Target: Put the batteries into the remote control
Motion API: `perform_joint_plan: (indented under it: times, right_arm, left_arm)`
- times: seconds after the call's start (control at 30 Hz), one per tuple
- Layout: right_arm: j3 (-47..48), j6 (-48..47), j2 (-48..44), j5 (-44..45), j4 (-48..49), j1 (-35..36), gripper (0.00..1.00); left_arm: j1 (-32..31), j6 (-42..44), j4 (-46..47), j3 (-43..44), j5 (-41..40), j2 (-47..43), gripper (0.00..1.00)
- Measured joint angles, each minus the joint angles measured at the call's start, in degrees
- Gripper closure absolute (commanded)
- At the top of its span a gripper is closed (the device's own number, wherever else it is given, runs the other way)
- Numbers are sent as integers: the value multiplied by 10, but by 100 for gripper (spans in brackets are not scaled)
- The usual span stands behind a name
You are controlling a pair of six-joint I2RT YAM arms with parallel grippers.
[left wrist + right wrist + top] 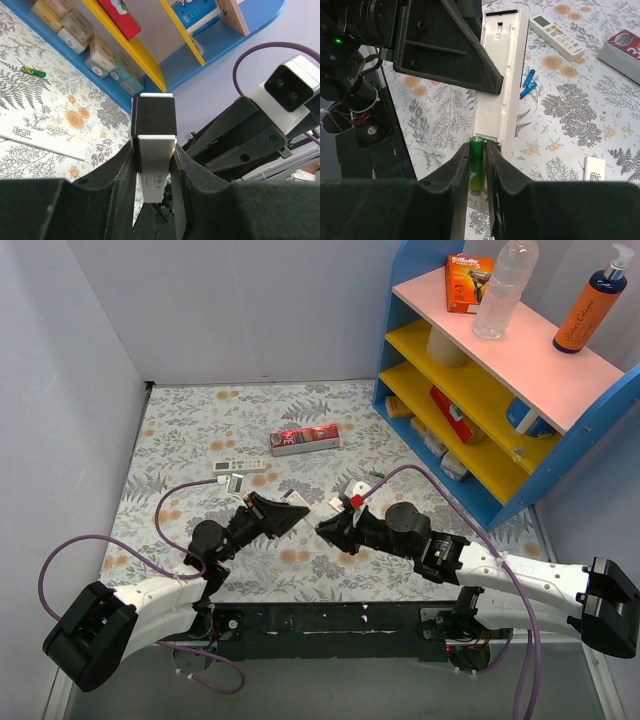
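While raised off the worktop (180, 430) near its middle, lies clamped in the left pincer (154, 155): the remote control (500, 75), a slim white bar with a black cap at one end. Pressed on both long sides by the black fingers (120, 165), with no gap showing. Turned with its back toward the right arm, cover off, the battery bay running along its length.

Meets the right pincer (478, 150) at the end of that bay. Set narrow there, with a green battery (476, 167) upright between the fingers. Left finger against the cell, a thin dark slit on its other side. Cannot tell whether pinched or merely flanked. Cannot tell either whether the cell's top touches the remote's edge or stops just short.

Down on the flowered worktop, just beside the raised remote in the right wrist view: two blue batteries (528, 84), lying close together. Beyond them, a second remote (556, 34), buttons up. Farther off, toward the back of the worktop, a red carton (305, 439) lying flat.

Over at the right, near the foot of the blue shelf (590, 430): another green battery, loose (33, 71), well apart from both pincers. Near it, the remote's white battery cover lying flat.
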Motion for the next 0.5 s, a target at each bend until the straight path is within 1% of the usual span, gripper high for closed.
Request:
perform_joint_plan:
  times: [0.13,0.3,0.5]
  right_arm:
    - [0,0,0,0,0,1,69]
    - [3,0,0,2,-2,3,68]
    - [8,-1,2,0,-9,3,57]
  left_arm:
    - [0,0,1,0,-2,0,100]
    - [0,-1,7,0,-3,4,100]
    - [0,-1,8,0,-6,5,100]
